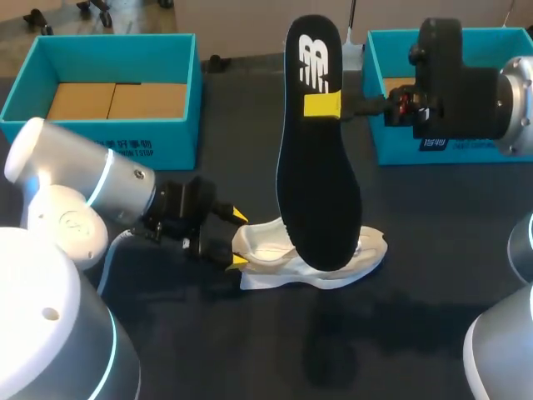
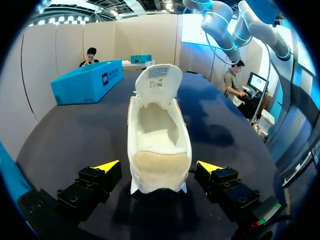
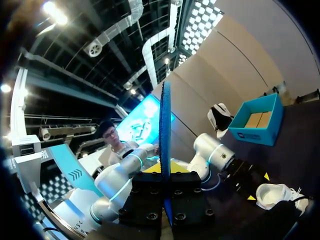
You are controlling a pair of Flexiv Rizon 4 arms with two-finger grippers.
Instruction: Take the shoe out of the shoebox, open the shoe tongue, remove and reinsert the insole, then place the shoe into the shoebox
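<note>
A white shoe [image 1: 275, 260] lies on the dark table, its tongue folded open and its inside bare [image 2: 157, 130]. My left gripper [image 1: 237, 238] is open, its yellow tips on either side of the shoe's heel with a small gap each side [image 2: 159, 169]. The black insole [image 1: 318, 175] hangs upright above the shoe, its lower end well clear of the shoe's opening. My right gripper [image 1: 323, 105] is shut on the insole's upper part. In the right wrist view the insole [image 3: 165, 125] shows edge-on between the shut fingers [image 3: 167, 172], with the shoe [image 3: 275, 194] far below.
A teal box [image 1: 166, 146] with a cardboard floor stands at the back left. A second teal box [image 1: 391, 142] stands at the back right, partly behind my right arm. Dark table surface stretches in front of the shoe.
</note>
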